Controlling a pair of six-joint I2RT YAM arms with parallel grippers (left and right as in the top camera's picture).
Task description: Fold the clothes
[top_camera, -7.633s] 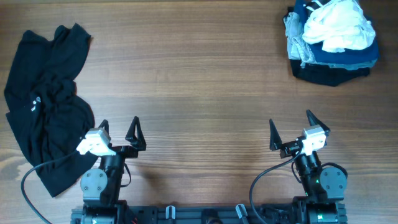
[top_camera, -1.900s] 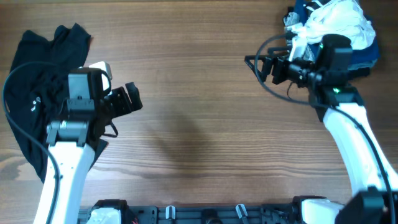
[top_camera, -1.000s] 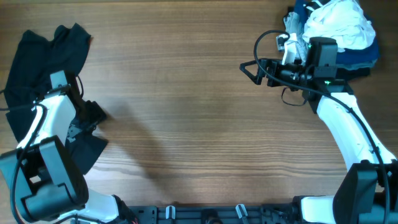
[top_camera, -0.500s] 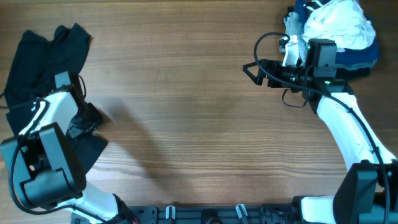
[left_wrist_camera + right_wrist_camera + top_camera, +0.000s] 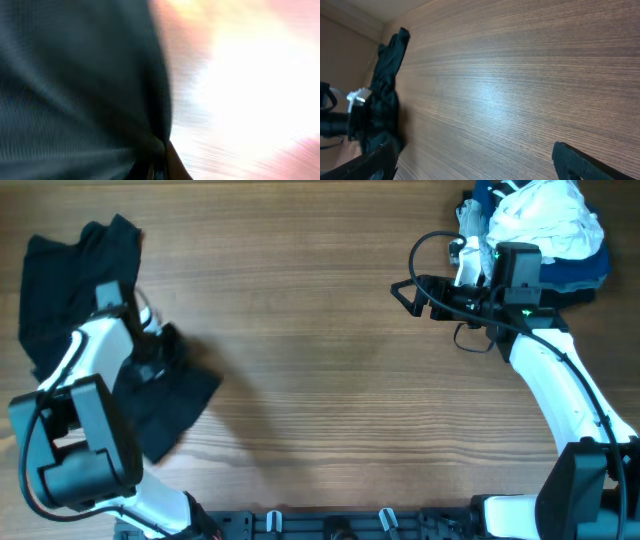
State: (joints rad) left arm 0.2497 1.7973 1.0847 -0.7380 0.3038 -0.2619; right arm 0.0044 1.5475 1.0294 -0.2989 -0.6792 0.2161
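A crumpled black garment [image 5: 70,290] lies at the table's left side, its lower part pulled out to the right. My left gripper [image 5: 165,352] is shut on a fold of it. The left wrist view is blurred: black cloth [image 5: 75,90] fills the left half and my left gripper [image 5: 159,167] pinches it at the bottom edge. My right gripper [image 5: 405,288] hovers open over bare wood at the right, holding nothing. In the right wrist view the right gripper [image 5: 475,167] spans bare table, and the black garment [image 5: 387,75] shows far off at the left.
A pile of white, grey and dark blue clothes [image 5: 535,240] sits at the back right corner, just behind the right arm. The wooden table [image 5: 320,380] stretches between the two arms. The arm bases stand along the front edge.
My left gripper has closed on the black garment and dragged its lower part to the right, spreading it. The right arm has moved forward, still open.
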